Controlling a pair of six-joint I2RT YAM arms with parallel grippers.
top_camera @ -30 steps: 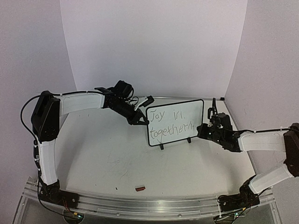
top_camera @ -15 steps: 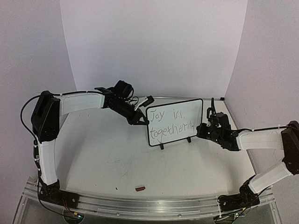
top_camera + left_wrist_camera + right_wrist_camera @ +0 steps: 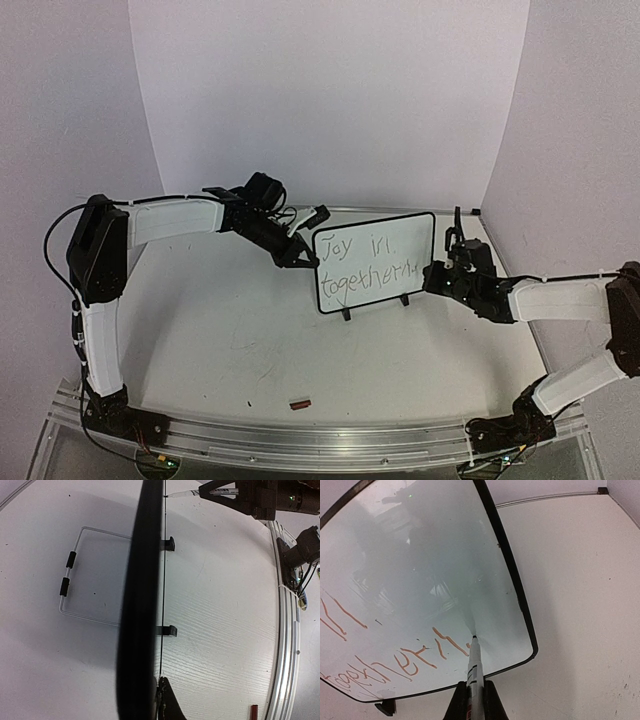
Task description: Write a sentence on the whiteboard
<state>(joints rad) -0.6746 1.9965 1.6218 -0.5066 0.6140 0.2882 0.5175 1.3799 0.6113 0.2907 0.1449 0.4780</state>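
Standing upright on two small black feet [image 3: 345, 314], the whiteboard [image 3: 375, 262] sits on the table [image 3: 220, 330] toward 1 o'clock from the table's middle in the top view, its written face turned to the arms. The sentence [image 3: 365, 264] runs across it in two lines of thin handwriting, "Joy in" above a longer word starting "togeth".

At the board's 9 o'clock edge the left gripper [image 3: 301, 258] has its fingers pressed together on the rim. The left wrist view shows that rim edge-on, running up from the fingertips [image 3: 165, 705].

The right gripper [image 3: 474, 700] comes in from 3 o'clock, fingers clamped on a marker [image 3: 474, 672]. The marker's tip touches the white face near the board's 4 o'clock corner, just past the end of the lower line.

A small reddish scrap [image 3: 299, 404] lies on the table at 6 o'clock, well apart from the board.
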